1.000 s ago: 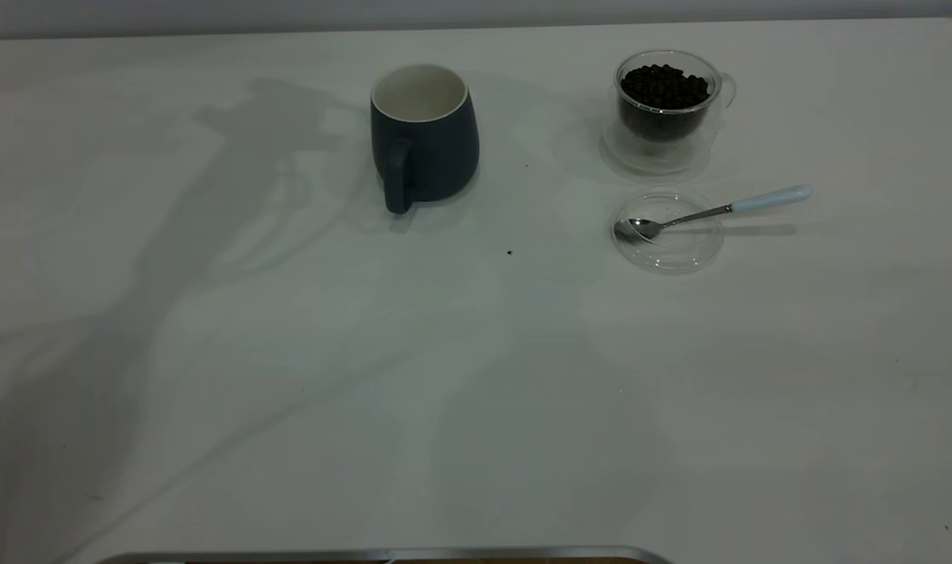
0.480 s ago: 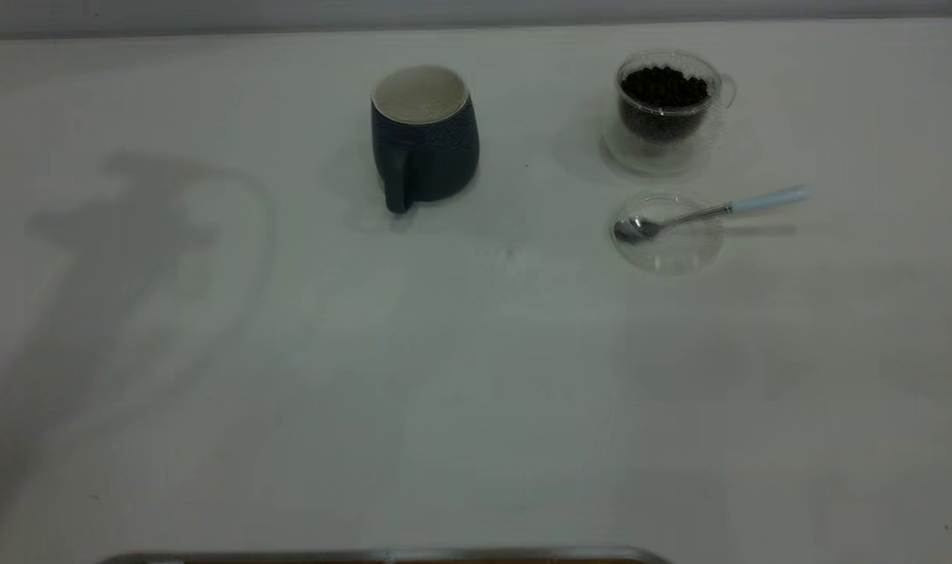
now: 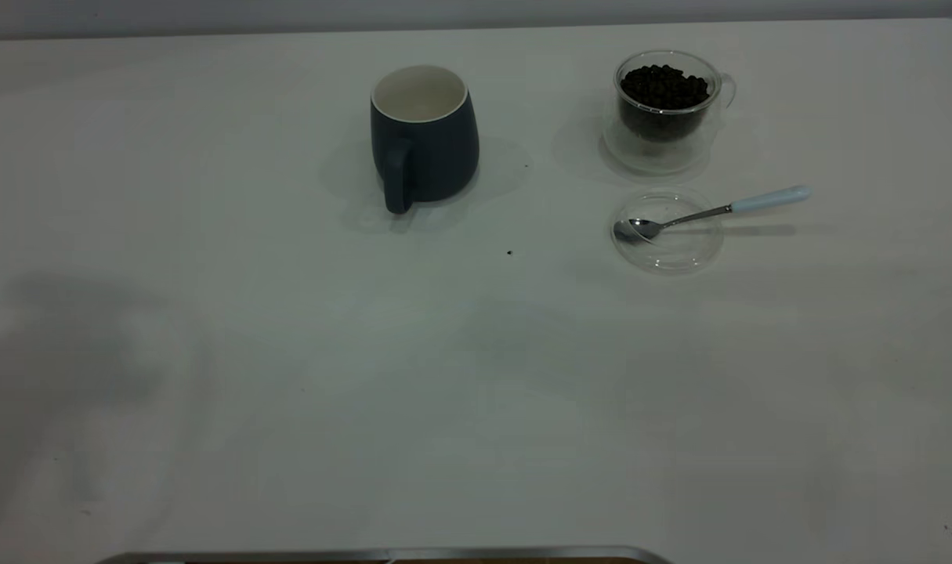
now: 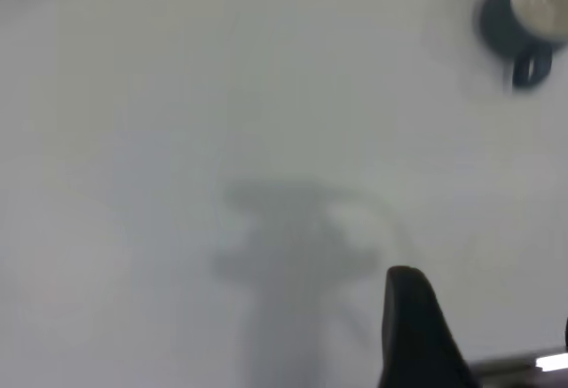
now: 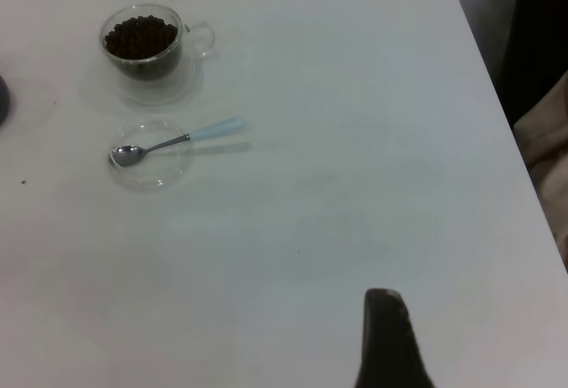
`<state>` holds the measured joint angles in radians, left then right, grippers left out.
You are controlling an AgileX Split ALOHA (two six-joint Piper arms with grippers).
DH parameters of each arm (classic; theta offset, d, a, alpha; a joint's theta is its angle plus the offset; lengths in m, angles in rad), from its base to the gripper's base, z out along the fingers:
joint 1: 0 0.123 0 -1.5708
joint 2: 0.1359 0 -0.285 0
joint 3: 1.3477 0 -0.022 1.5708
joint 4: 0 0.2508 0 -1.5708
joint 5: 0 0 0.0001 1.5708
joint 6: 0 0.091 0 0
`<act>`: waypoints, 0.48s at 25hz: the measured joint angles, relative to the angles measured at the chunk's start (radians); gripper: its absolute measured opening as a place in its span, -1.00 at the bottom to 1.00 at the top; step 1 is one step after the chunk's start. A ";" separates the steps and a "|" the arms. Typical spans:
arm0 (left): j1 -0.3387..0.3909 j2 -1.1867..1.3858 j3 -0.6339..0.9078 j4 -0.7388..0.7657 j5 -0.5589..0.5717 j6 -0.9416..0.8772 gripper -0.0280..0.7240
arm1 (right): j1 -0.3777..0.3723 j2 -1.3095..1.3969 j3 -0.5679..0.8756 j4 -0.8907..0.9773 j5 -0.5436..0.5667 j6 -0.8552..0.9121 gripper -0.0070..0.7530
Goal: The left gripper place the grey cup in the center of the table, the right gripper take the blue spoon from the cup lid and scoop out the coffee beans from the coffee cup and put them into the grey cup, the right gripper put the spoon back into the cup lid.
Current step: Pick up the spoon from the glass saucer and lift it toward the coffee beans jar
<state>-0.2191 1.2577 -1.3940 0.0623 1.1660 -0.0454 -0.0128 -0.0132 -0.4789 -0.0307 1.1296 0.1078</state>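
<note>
Grey cup stood mid-counter, empty; blue spoon rested in cup lid; coffee cup full; scooping remained or finished; both grippers mostly open.

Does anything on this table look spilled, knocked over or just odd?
Almost nothing. The mug and the glass cup of beans stand upright, and the spoon rests with its bowl in the lid. The only oddity is a tiny dark speck on the table between mug and lid, possibly a stray crumb.

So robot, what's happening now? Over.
Both claws off the mug, mostly open. Grey cup upright, empty. Blue spoon on cup lid. Nothing in the way.
</note>
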 joint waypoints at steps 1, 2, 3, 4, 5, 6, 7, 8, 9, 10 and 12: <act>0.000 -0.041 0.050 0.000 0.000 0.000 0.31 | 0.000 0.000 0.000 0.000 0.000 0.000 0.41; 0.000 -0.080 0.108 0.000 0.000 0.000 0.31 | 0.000 0.000 0.000 0.000 0.000 0.000 0.41; 0.000 -0.134 0.156 0.000 0.000 0.000 0.31 | 0.000 0.000 0.000 0.000 0.000 0.000 0.41; 0.000 -0.171 0.212 0.000 0.000 0.000 0.31 | 0.000 0.000 0.000 0.000 0.000 0.000 0.41; 0.000 -0.214 0.266 0.002 0.000 0.004 0.31 | 0.000 0.000 0.000 0.000 0.000 0.000 0.41; 0.000 -0.257 0.318 0.007 0.000 0.010 0.31 | 0.000 0.000 0.000 0.000 0.000 0.000 0.41; 0.000 -0.292 0.359 0.018 0.000 0.013 0.31 | 0.000 0.000 0.000 0.000 0.000 0.000 0.41; 0.000 -0.335 0.413 0.030 0.000 0.014 0.31 | 0.000 0.000 0.000 0.000 0.000 0.000 0.41; 0.000 -0.380 0.450 0.037 0.000 0.015 0.31 | 0.000 0.000 0.000 0.000 0.000 0.000 0.41; 0.000 -0.426 0.491 0.041 0.000 0.014 0.31 | 0.000 0.000 0.000 0.000 0.000 0.000 0.41; 0.000 -0.517 0.567 0.043 0.000 0.008 0.31 | 0.000 0.000 0.000 0.000 0.000 0.000 0.41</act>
<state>-0.2191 0.7404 -0.8271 0.1056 1.1660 -0.0375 -0.0128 -0.0132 -0.4789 -0.0307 1.1296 0.1078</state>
